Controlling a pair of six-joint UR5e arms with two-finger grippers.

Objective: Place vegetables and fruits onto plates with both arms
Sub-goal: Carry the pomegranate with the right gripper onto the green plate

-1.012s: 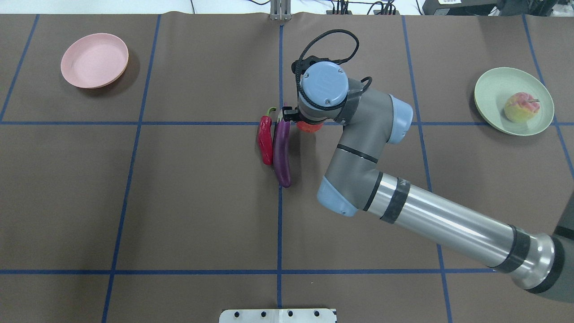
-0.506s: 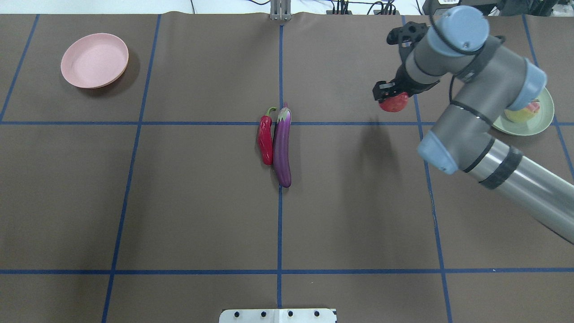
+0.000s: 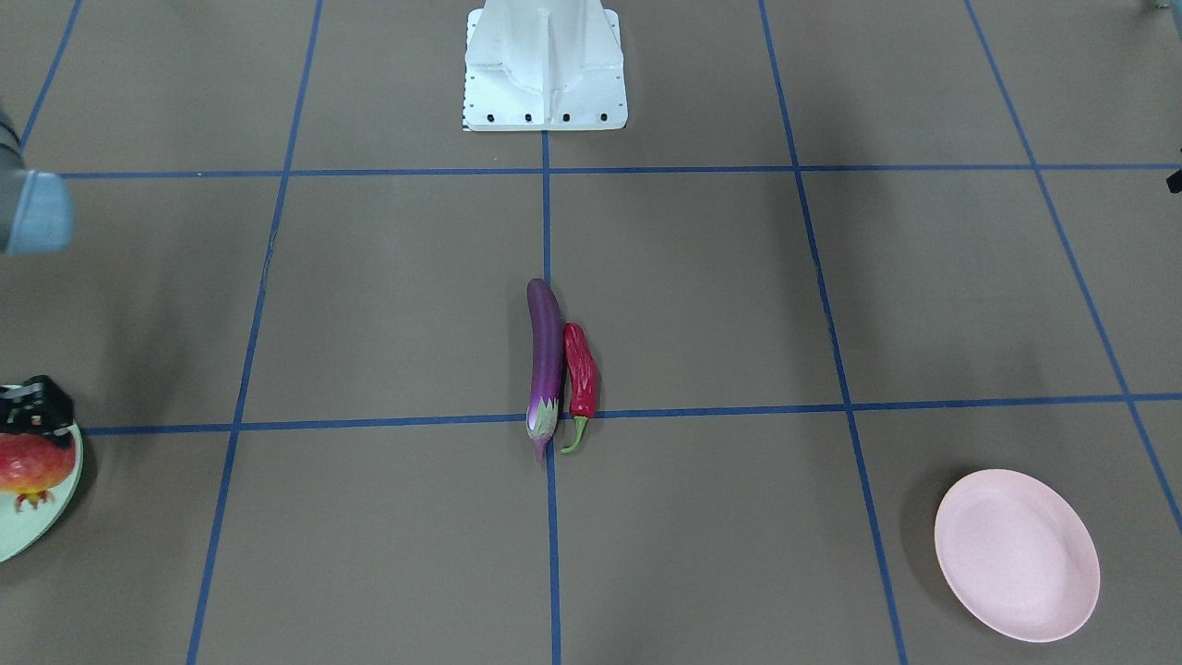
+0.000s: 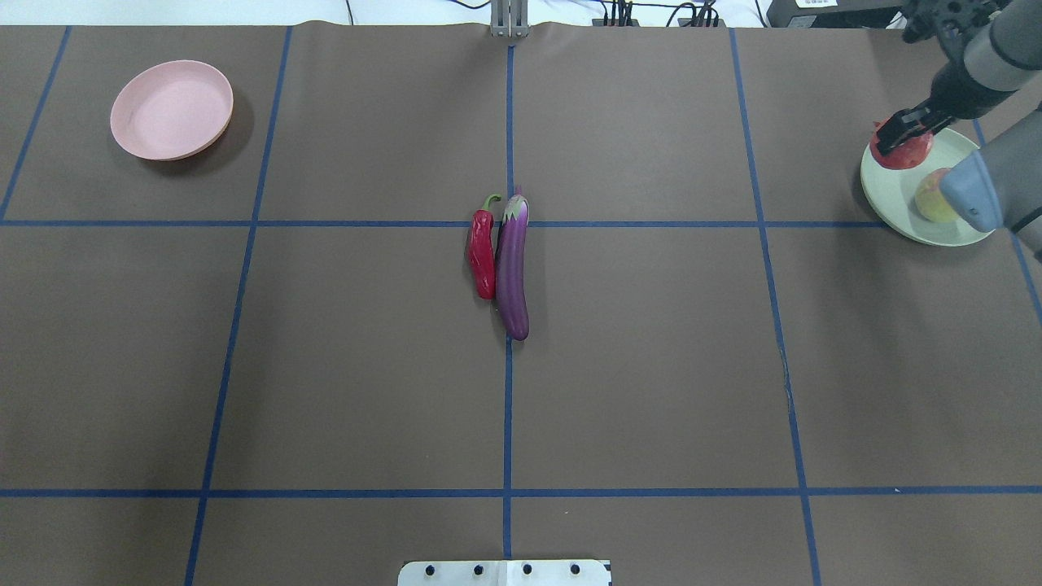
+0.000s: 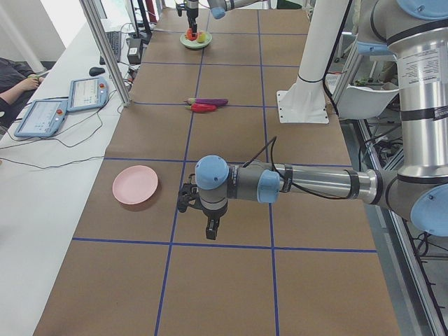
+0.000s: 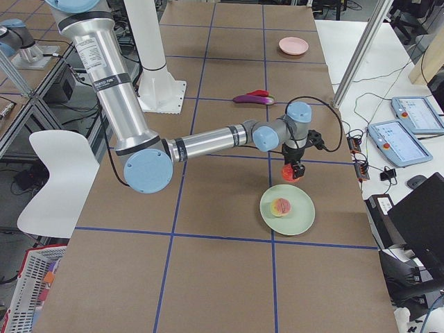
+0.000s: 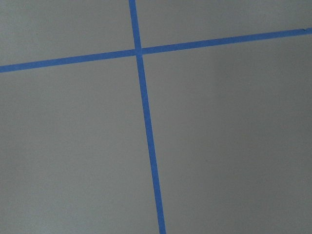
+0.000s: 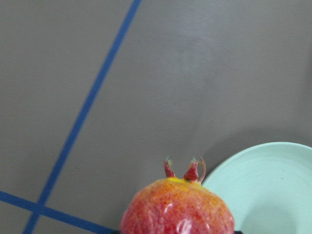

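- The left gripper [image 5: 209, 231], a black two-finger claw on the grey and silver arm, hangs fingers-down over bare brown table covering [image 4: 651, 366], near the round, shallow, pale pink plastic plate [image 4: 172, 110]. Only a side view shows it, so I cannot tell how far it is open. Its wrist camera shows only covering and blue tape lines [image 7: 146, 126], with no object under it.
- The pink plate is empty at the far left. Judged to be reserved for the vegetables, since the fruit is gathered at the other plate.
- The short, wrinkled red chili [image 4: 481, 256] with green stem lies flat at table centre, touching its neighbour along one side. Not yet picked.
- The long, slim, glossy purple eggplant [image 4: 512, 268] with pale green cap lies along the centre tape line, cap away from the robot. Because the two touch, lifting one may shift the other.
- The bumpy red-orange pomegranate-like fruit [image 4: 902, 152] is clamped from above in the right gripper [image 4: 902, 134], the fingers closed on its sides, crown pointing sideways. It sits at the left rim of the pale mint green plastic plate [image 4: 891, 195]; contact cannot be confirmed. Judged to need carrying further inward before release, or it may roll off.
- The round, pale yellow-pink peach [image 4: 930, 202] rests in the green plate, partly hidden by the arm, leaving the left part free.
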